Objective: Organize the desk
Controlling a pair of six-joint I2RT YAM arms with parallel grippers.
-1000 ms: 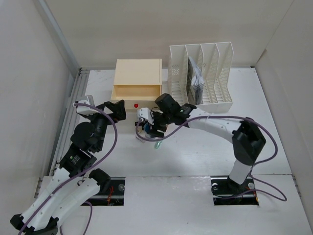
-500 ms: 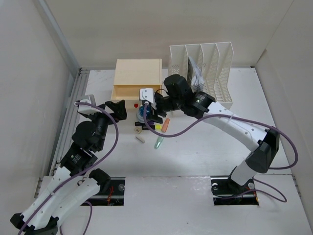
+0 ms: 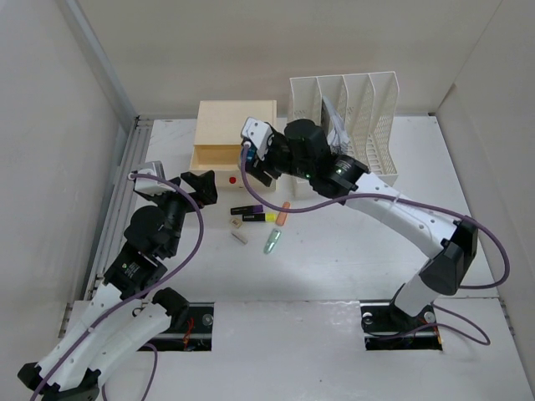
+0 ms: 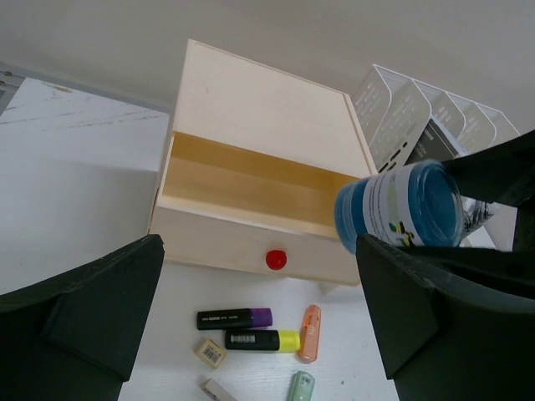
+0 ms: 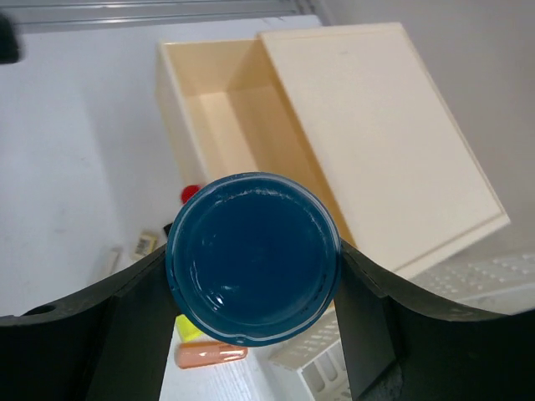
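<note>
My right gripper (image 3: 254,147) is shut on a blue jar (image 5: 251,255) with a printed label (image 4: 410,205) and holds it in the air over the right end of the open drawer (image 4: 251,188) of the cream drawer box (image 3: 236,125). The drawer looks empty and has a red knob (image 4: 275,260). On the white desk (image 3: 334,267) in front of the box lie a purple-capped highlighter (image 4: 234,318), a yellow-capped one (image 4: 255,340), an orange one (image 4: 308,332) and a green one (image 4: 301,386). My left gripper (image 3: 199,185) is open and empty, left of the drawer front.
A white slotted file rack (image 3: 351,125) holding papers stands right of the drawer box. A small tan eraser (image 4: 210,352) and a small pale piece (image 4: 216,389) lie by the highlighters. Pale walls close in the desk; two dark cut-outs (image 3: 192,322) sit at its front edge.
My right gripper has lifted the blue jar from the desk by the highlighters and carried it back to above the open drawer. The left arm has not moved.
</note>
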